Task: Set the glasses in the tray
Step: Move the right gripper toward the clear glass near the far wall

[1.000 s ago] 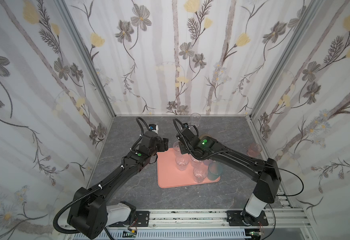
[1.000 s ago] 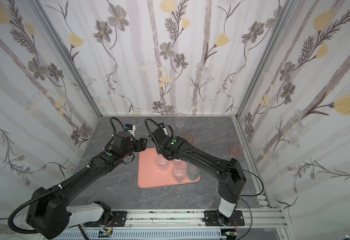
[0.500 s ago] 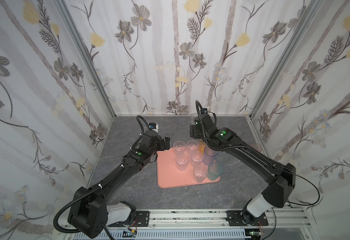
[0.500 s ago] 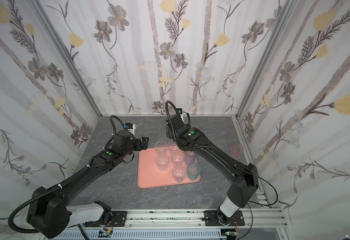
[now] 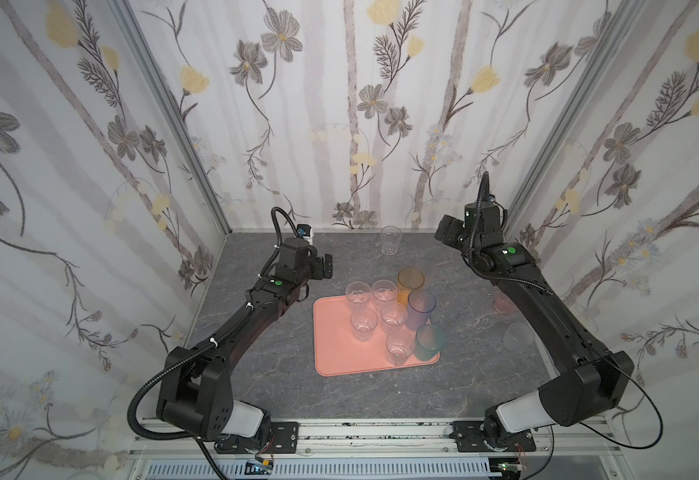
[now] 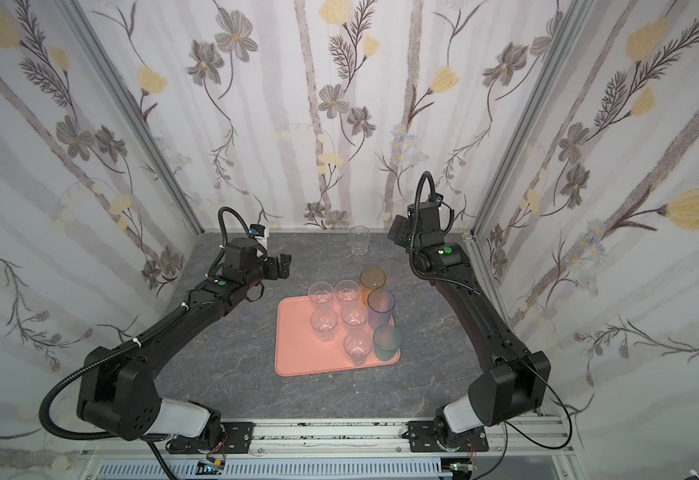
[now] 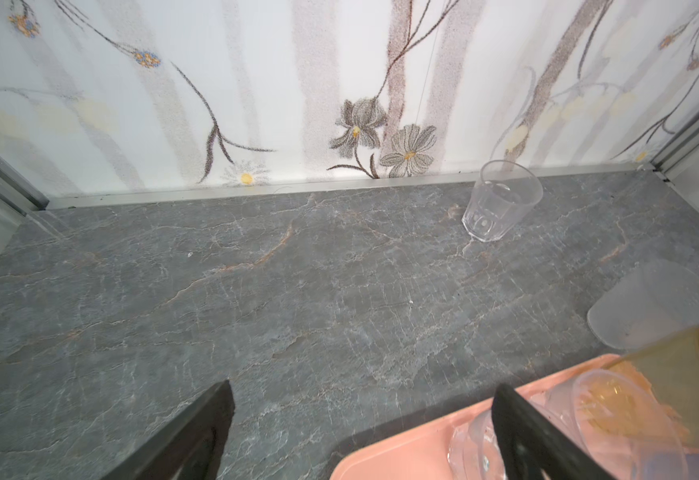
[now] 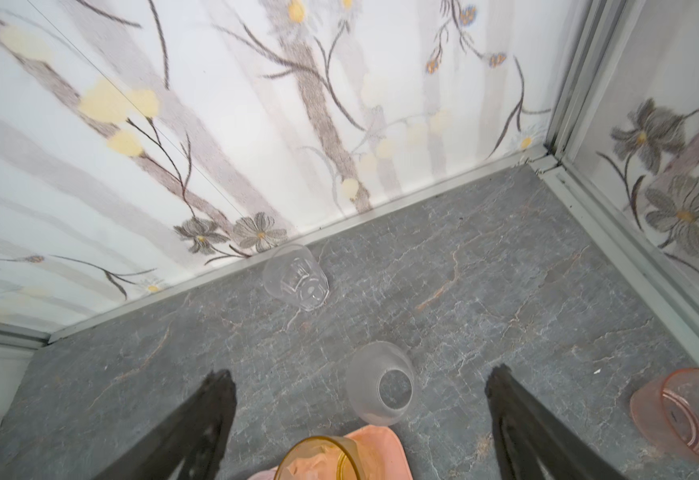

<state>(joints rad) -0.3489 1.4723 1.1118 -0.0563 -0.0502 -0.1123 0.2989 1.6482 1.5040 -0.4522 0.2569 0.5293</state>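
We see the grey bench [image 5: 256,386] carrying the pink tray [image 5: 333,353]. Our left gripper [image 5: 325,266] hangs just off the tray's far left corner and our right gripper [image 5: 446,232] well beyond its far right corner, both spread wide and empty. Eight glasses [image 5: 393,318] stand on the tray: amber, blue-purple and teal along its right edge, five clear beside them. Off the tray, a frosted glass [image 8: 375,386] sits just past its far right corner, a clear tumbler [image 5: 390,241] farther back, a pink glass [image 8: 688,415] to its right
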